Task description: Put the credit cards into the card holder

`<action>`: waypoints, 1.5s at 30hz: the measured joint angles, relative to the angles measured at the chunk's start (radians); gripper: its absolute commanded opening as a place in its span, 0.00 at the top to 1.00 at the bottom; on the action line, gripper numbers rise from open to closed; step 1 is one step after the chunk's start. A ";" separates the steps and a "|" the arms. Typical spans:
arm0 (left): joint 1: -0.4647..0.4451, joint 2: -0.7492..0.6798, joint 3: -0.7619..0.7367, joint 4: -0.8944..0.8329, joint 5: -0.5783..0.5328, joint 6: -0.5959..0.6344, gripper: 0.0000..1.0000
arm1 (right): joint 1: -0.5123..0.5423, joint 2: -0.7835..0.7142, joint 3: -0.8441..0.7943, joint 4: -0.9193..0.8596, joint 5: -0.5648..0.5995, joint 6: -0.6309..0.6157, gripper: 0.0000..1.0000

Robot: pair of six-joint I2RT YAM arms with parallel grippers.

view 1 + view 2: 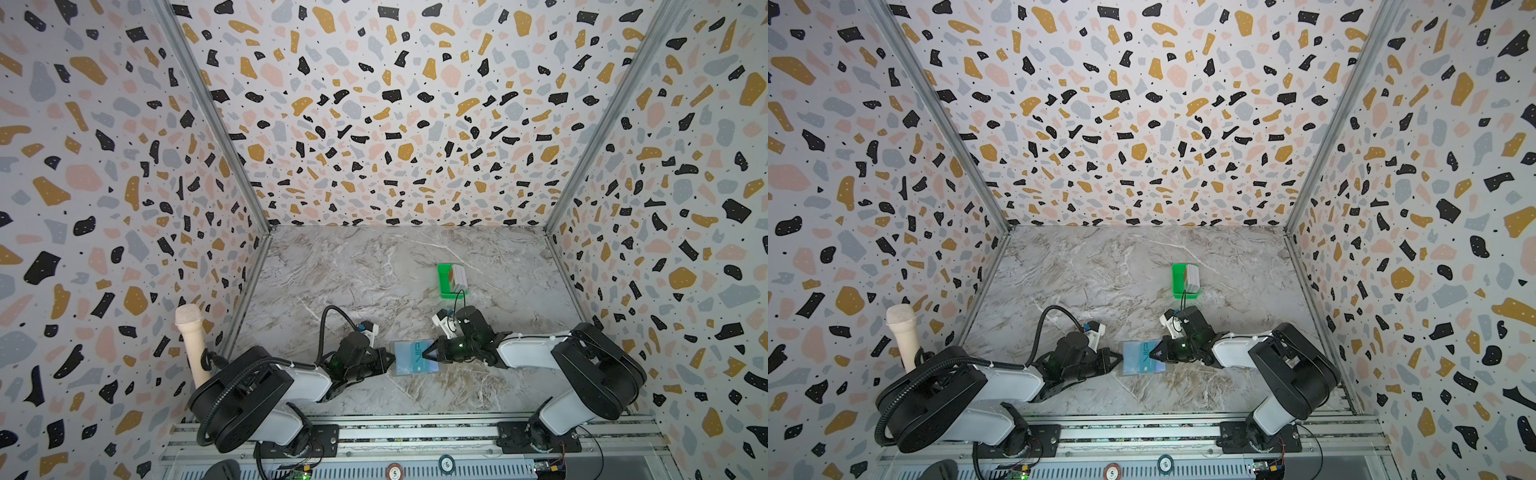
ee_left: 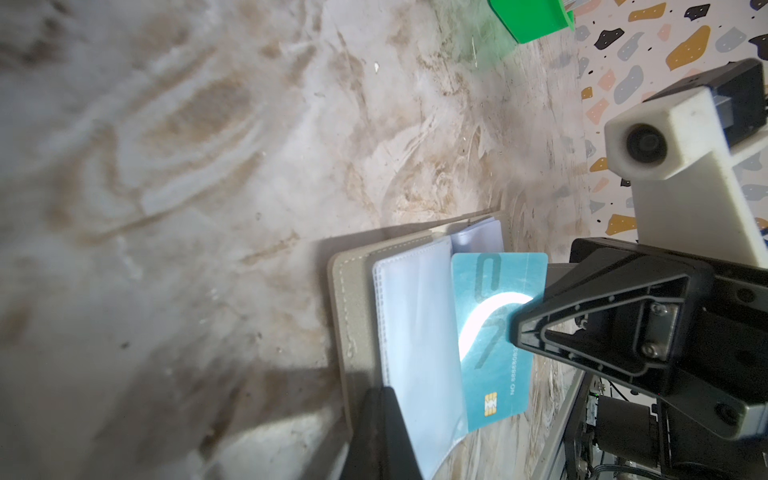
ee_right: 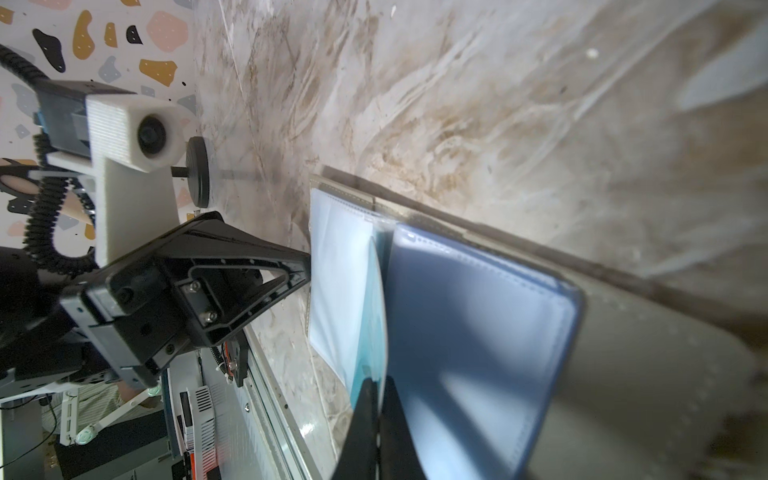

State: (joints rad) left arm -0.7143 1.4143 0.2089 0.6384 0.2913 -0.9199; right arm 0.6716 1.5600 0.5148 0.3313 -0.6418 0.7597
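Open card holder (image 1: 400, 359) lies flat on the table (image 1: 332, 270), front centre, between both arms. Left end effector (image 1: 392, 356) is together, pinching the holder's left edge. Right end effector (image 1: 424, 354) is clamped on a teal card (image 2: 496, 374), whose edge sits among the clear pockets. Other cards (image 1: 460, 276) stand in the green tray (image 1: 444, 279), further back.

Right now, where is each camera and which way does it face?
Top views: overhead behind the robot, facing down at the table; left tool and right tool show.
Left wrist: on left arm, facing the open card holder; own tool tip shows.
Right wrist: on right arm, facing along the teal card; own tool shows.
Shared: both wrist views show holder, card, opposite tool.
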 measured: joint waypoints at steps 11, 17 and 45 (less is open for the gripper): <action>0.000 0.013 0.000 0.019 0.005 0.000 1.00 | 0.000 0.044 0.038 -0.009 -0.021 -0.016 1.00; 0.000 0.013 0.000 0.020 0.005 0.000 1.00 | 0.000 0.035 0.043 -0.031 -0.011 -0.016 1.00; 0.000 0.023 0.001 0.029 0.016 0.000 1.00 | 0.010 0.051 0.055 -0.041 -0.026 0.019 1.00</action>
State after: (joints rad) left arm -0.7143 1.4372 0.2100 0.6670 0.3069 -0.9203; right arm 0.6819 1.6115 0.5697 0.2905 -0.6678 0.7792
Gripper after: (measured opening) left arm 0.046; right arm 0.047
